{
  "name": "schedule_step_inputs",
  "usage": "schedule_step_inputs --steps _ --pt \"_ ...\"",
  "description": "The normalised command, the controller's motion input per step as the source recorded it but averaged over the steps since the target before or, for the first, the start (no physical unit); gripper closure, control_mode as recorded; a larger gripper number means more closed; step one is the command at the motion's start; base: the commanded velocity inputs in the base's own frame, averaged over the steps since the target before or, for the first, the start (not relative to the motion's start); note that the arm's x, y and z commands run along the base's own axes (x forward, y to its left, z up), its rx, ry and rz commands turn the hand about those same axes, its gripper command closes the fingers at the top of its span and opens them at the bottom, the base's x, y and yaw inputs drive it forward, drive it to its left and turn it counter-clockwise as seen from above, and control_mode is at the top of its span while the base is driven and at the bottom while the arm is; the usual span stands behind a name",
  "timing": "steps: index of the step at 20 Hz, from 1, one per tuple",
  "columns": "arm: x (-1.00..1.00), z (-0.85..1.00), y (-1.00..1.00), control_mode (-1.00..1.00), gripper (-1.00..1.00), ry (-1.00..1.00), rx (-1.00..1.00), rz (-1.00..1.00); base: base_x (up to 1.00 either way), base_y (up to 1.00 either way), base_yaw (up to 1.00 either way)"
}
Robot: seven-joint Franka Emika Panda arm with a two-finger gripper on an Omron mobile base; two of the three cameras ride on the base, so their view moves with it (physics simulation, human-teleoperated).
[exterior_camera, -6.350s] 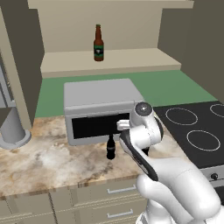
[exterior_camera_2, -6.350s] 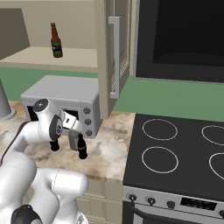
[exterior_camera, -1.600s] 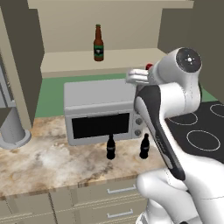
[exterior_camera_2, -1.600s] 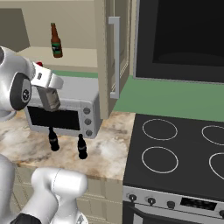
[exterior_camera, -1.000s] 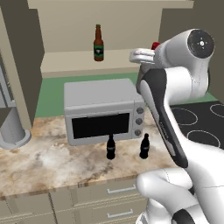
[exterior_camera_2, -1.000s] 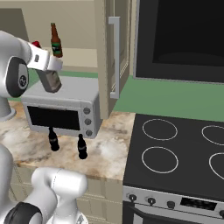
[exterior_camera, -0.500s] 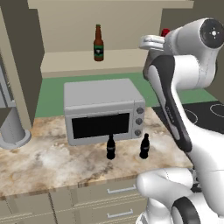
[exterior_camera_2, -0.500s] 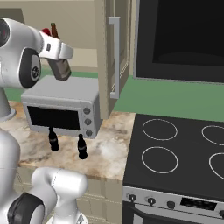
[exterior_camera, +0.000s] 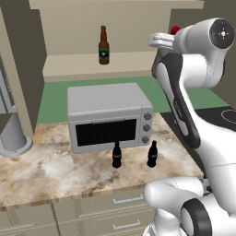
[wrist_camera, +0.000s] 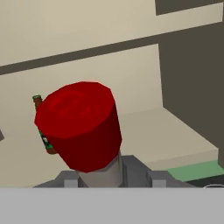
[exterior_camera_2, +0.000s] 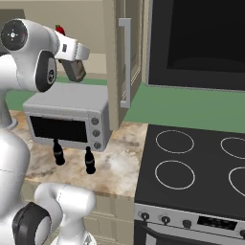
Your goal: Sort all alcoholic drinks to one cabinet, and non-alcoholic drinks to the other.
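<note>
— What does the kitchen look like?

— There is a marble counter (exterior_camera: 41,170) with a grey toaster oven (exterior_camera: 108,116) on it. To the right is a black stove (exterior_camera_2: 191,167). Above the counter an open cabinet has a beige shelf (exterior_camera: 73,62), and its door (exterior_camera_2: 122,62) stands open beside the oven.

— Where are the drinks?

— The brown beer bottle (exterior_camera: 104,45) with the green label stands upright on the cabinet shelf, alone. The two small black cola bottles (exterior_camera: 117,155) stand on the counter just in front of the toaster oven, near each other but not touching. The grey bottle (exterior_camera_2: 75,70) with the red cap (wrist_camera: 78,124) is up in the air, at the height of the shelf, to the right of the beer bottle and well apart from it.

— And the gripper?

— The gripper (exterior_camera_2: 74,62) is raised high above the toaster oven. Its fingers pinch the grey bottle below the cap; in the hand view the red cap stands close before the camera, and the beer bottle is partly hidden behind it.
</note>
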Motion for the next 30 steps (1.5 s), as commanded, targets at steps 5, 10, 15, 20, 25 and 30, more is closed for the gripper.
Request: schedule_step_inputs --steps 5,10,15,20,25,30 --pt "0.3 0.0 0.0 -1.0 1.0 -0.04 0.0 0.0 0.0 0.0 0.0" --pt "0.35 0.0 0.0 -1.0 1.0 -0.02 0.0 0.0 0.0 0.0 0.0" --pt "0.39 0.02 0.0 -1.0 1.0 0.0 0.0 0.0 0.0 0.0 0.0" --pt "0.37 0.08 0.0 -1.0 1.0 0.0 0.0 0.0 0.0 0.0 0.0" --pt "0.34 0.04 0.0 -1.0 1.0 -0.01 0.0 0.0 0.0 0.0 0.0" --pt "0.3 0.0 0.0 -1.0 1.0 -0.03 0.0 0.0 0.0 0.0 0.0"
